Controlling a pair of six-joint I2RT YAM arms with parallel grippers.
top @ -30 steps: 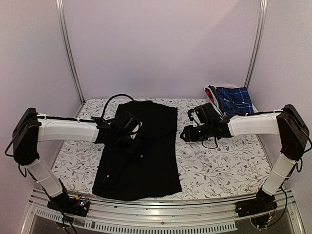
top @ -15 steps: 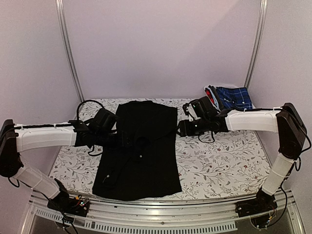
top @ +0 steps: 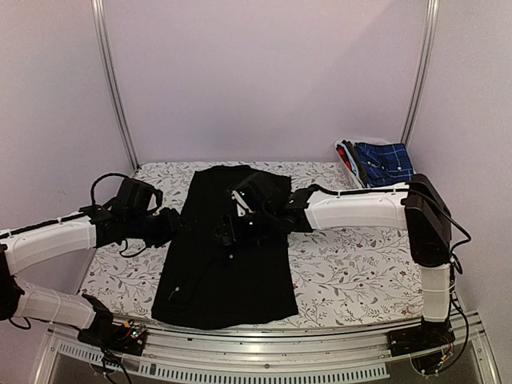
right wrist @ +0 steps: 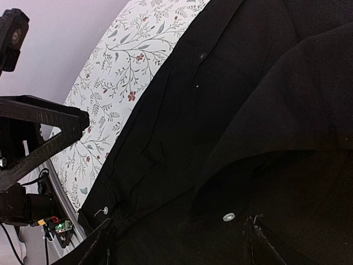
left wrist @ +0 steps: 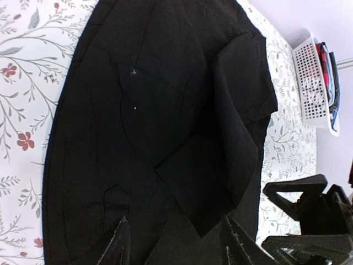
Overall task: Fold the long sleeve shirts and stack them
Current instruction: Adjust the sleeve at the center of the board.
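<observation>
the left arm [top: 48, 240] lies low, reaching in over the left edge of the desk [top: 360, 272] with its forearm nearly level. the left gripper [top: 166, 226] points toward the middle, jaws parted. the right arm [top: 352, 210] bends sharply at its elbow near the right edge and stretches leftward across the desk. the right gripper [top: 228, 232] hangs near the middle, jaws wide apart.

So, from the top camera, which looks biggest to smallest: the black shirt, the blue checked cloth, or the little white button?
1. black shirt, easily the biggest
2. blue checked cloth, though it sits farther back and is partly hidden
3. white button, just a tiny dot
</observation>
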